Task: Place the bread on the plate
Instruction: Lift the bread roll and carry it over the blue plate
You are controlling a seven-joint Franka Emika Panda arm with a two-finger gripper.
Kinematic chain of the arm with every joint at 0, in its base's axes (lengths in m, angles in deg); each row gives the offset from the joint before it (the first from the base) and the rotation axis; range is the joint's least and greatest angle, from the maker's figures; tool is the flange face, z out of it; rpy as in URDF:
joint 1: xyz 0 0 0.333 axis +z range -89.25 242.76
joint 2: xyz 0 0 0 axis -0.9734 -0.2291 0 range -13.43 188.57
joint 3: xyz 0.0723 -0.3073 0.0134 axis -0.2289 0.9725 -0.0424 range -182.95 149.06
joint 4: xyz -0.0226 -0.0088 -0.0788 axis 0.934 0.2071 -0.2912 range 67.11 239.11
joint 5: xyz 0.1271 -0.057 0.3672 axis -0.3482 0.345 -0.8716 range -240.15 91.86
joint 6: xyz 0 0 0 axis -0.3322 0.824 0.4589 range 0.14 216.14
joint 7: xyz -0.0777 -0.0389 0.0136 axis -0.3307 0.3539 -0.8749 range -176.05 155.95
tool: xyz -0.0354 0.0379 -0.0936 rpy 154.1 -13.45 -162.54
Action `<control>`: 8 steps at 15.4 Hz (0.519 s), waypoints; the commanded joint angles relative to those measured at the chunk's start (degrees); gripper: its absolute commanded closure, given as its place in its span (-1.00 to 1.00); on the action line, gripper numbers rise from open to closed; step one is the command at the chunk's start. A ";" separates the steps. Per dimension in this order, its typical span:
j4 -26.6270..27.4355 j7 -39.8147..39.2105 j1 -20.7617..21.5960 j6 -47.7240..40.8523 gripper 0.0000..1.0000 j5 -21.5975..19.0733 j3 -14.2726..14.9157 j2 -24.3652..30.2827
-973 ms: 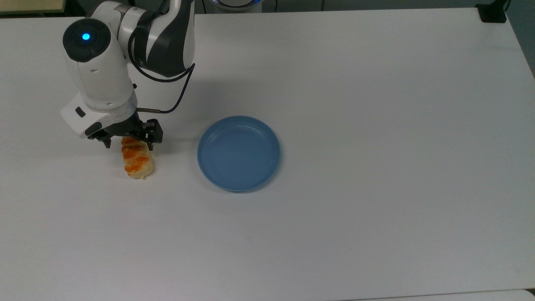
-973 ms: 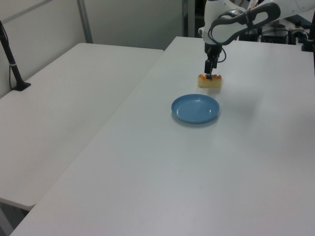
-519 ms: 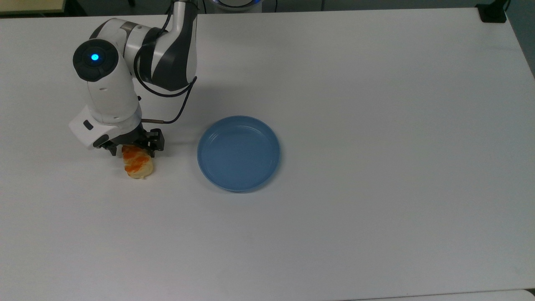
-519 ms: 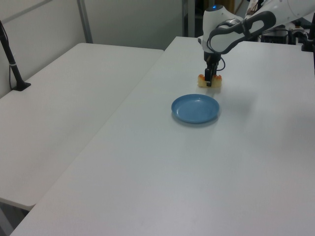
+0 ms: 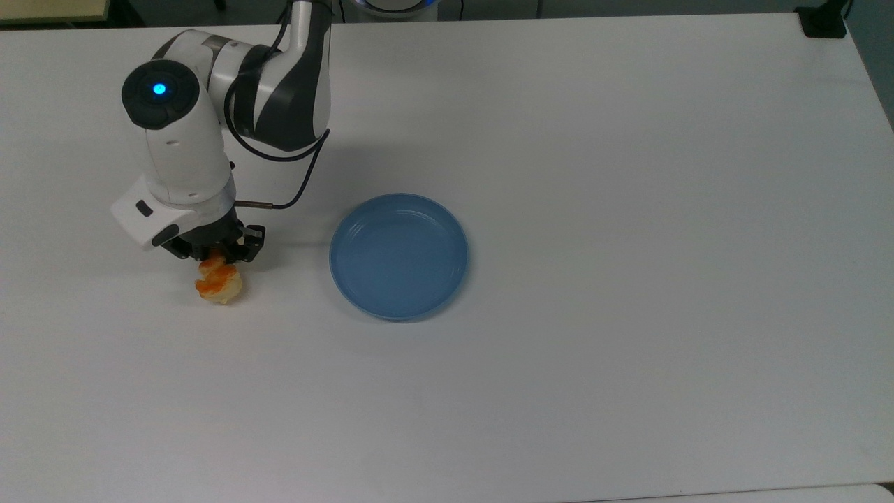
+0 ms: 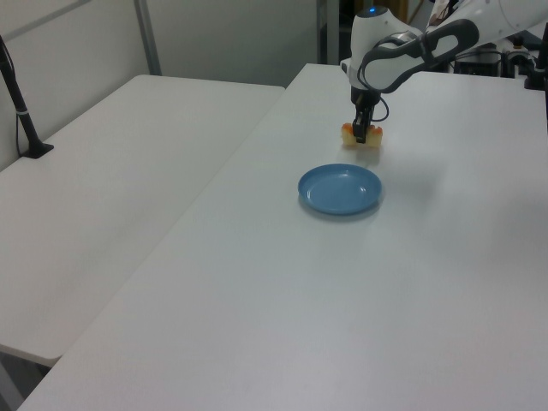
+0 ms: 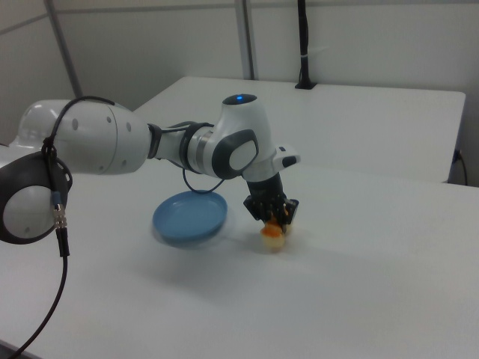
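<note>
The bread is a pale-tan roll with orange glaze, and it rests on the white table at the top view's left. My gripper stands over its middle, fingers shut on the roll. In the left view the gripper pinches the bread beyond the plate. The right view has the bread lying below the gripper. The blue round plate lies empty, well apart, to the top view's right of the bread; it also appears in the left view and the right view.
A black clamp sits on the table's far corner at the top view's top right. A second white table adjoins at the left view's left, with a black post on it. The arm's body looms at the right view's left.
The gripper came down over the roll's middle and closed on it. The bread has since shifted slightly toward the top view's left.
</note>
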 commanded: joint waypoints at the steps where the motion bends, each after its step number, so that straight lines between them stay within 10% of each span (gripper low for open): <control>1: 1.64 1.79 1.94 -3.24 0.52 0.01 -0.17 5.44; 8: 7.69 7.22 13.36 -13.28 0.52 -0.08 -0.17 14.59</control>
